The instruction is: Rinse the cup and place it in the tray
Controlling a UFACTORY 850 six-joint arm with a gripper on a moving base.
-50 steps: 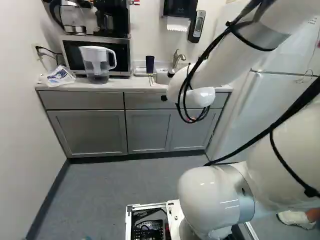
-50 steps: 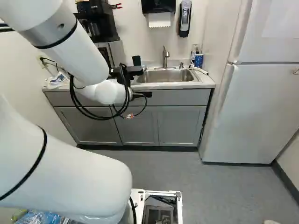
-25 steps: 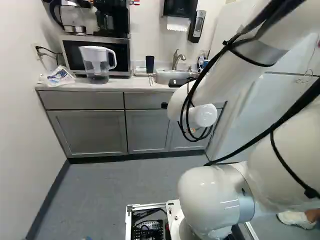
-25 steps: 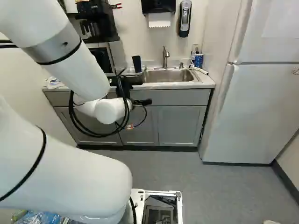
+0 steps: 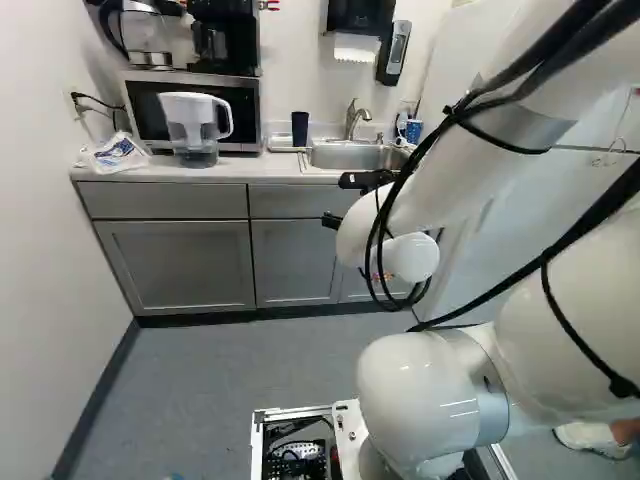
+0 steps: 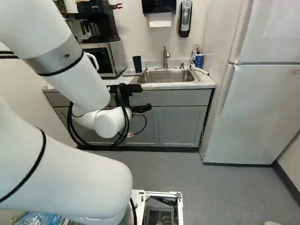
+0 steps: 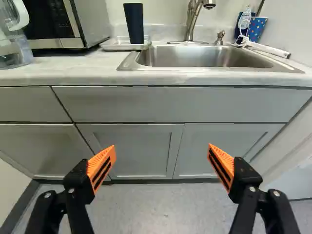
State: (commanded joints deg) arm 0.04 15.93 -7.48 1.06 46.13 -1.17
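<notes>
Gripper (image 7: 161,147): jaws wide apart, orange pads (image 7: 101,165) facing each other, nothing held. It stands in front of the grey cabinet doors (image 7: 134,151), below counter level and apart from the doors.

Arm (image 6: 75,84): white, black cables looped at its wrist; upper right of the left base view, left side of the right base view.

Dark cup (image 5: 300,128): one, released, standing in the tray; upper middle of the left base view.

Tray (image 7: 119,47): white, shallow, on the counter (image 5: 235,172) between microwave (image 5: 240,108) and sink.

Sink (image 7: 129,62): steel, beside the tray, upper middle of the right base view. Faucet (image 7: 192,22) behind it; no stream seen below the spout.

Patterned cup (image 6: 199,61): blue, beyond the sink's far side from the tray, upper right of the right base view. Brush (image 7: 268,49) near it.

Pitcher (image 5: 190,125): in front of the microwave, upper left of the left base view.

Progress, as judged: placing done; rinsing cannot be verified. Remaining: at most, drawing the arm clear.
</notes>
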